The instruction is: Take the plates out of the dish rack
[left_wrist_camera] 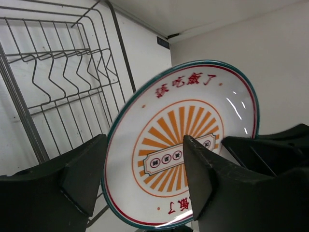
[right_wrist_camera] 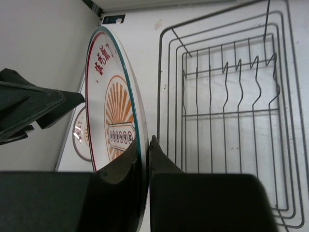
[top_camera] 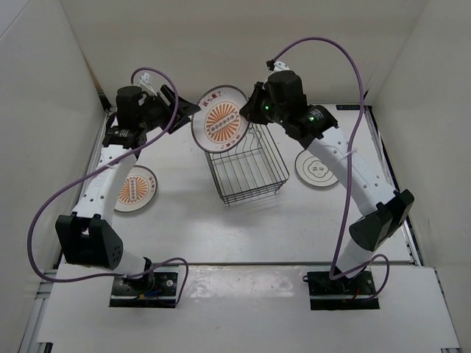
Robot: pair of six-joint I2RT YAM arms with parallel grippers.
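The right gripper (right_wrist_camera: 146,147) has its jaws pinched on the rim of the white round plate with a green edge and orange sunburst (right_wrist_camera: 113,104), holding it upright. The left gripper (left_wrist_camera: 144,145) has its jaws spread, with one finger on either side of the plate's face in the left wrist view. Whether either pad touches the plate cannot be told.

The plate hangs at the upper centre of the top view, just above the far end of the dark wire dish rack (right_wrist_camera: 227,114), whose tines hold nothing.

The grip looks like a thin bite on the rim alone. If the right jaws let go before the left ones have closed squarely, the plate would probably tip or drop onto the wires. A glancing push from the left fingers could also lever it out of the pinch.

Only the right wrist view shows how shallow that bite is, and the left wrist and top views show the spread. The top view shows the white table (top_camera: 221,228) clearly. A second orange-patterned plate (top_camera: 135,189) lies on it at the left and a white plate with a thin dark rim (top_camera: 316,169) at the right.
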